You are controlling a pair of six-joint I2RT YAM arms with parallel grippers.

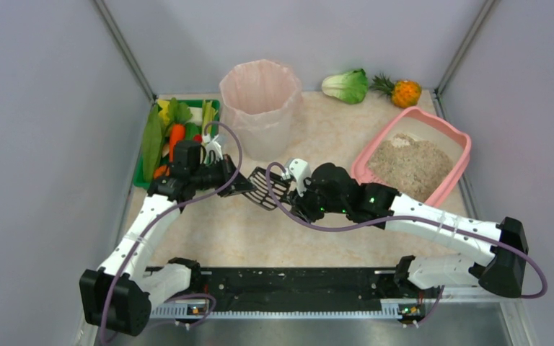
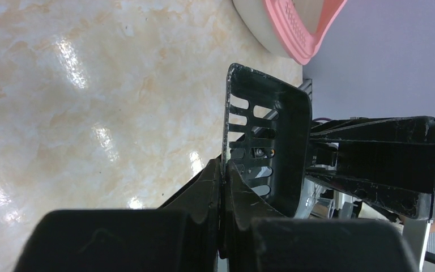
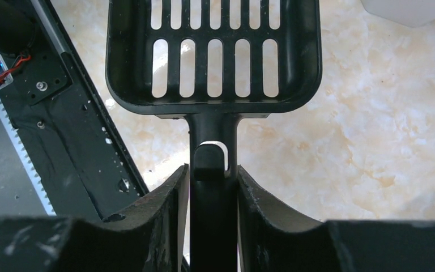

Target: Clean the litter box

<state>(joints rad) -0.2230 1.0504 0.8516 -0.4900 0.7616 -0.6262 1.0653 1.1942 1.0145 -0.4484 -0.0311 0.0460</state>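
Glossy marbled table (image 1: 317, 238) — black plastic scoop (image 3: 215, 56)

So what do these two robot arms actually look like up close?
Both arms have white link segments with black joint housings. A purple cable loops along each. The left gripper and right gripper have black, scuffed, wedge-shaped fingers. Small green lights glow on the right arm.

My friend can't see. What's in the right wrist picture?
The right pincer is partly open around the handle of a black slotted scoop, held above a beige marble table. A black rail runs along the left.
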